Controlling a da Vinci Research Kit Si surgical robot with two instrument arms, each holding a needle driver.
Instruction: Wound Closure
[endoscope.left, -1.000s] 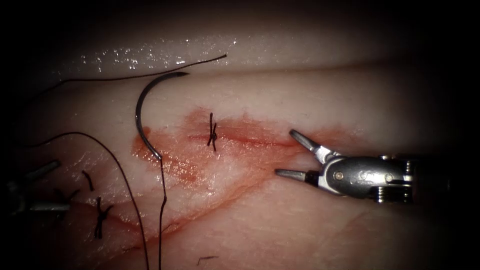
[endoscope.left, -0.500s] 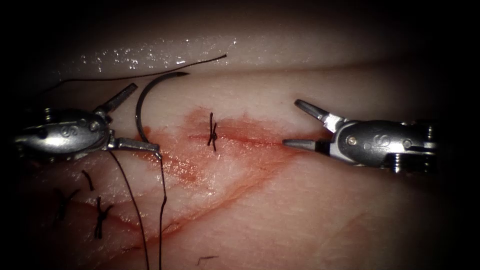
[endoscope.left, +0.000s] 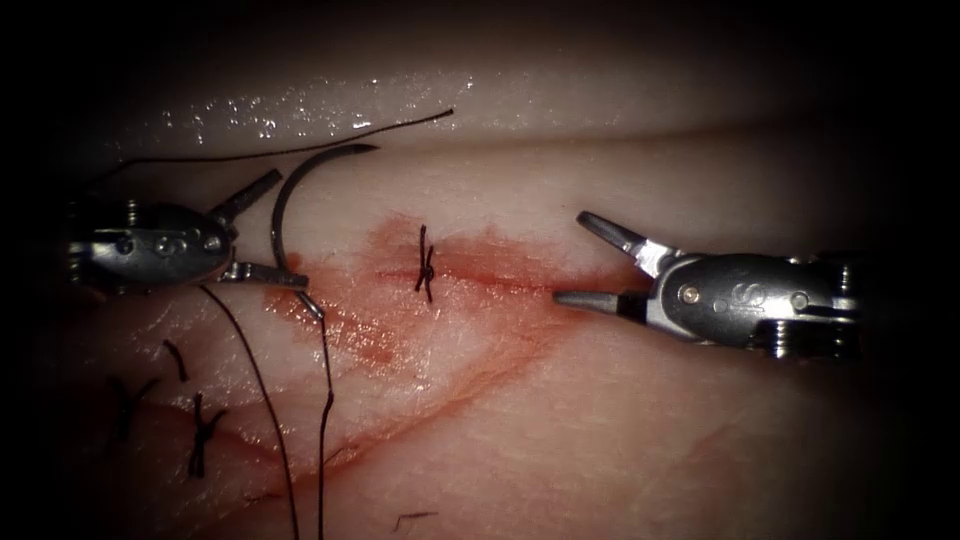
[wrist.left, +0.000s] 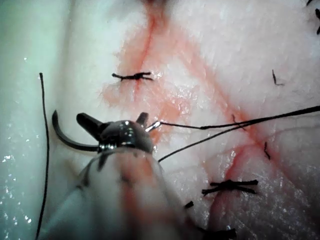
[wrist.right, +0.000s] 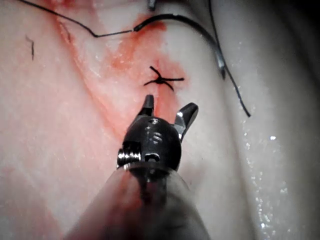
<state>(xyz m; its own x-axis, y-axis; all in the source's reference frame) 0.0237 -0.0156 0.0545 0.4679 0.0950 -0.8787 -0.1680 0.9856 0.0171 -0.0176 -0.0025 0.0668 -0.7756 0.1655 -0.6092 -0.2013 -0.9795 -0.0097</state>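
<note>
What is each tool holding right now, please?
Left tool: jaws open around the needle, not gripping.
Right tool: open, holds nothing.

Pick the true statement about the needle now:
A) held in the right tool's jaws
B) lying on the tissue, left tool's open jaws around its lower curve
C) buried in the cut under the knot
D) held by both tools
B: the needle lies on the tissue, with the left tool open astride its lower curve; the right tool is open and holds nothing.
</note>
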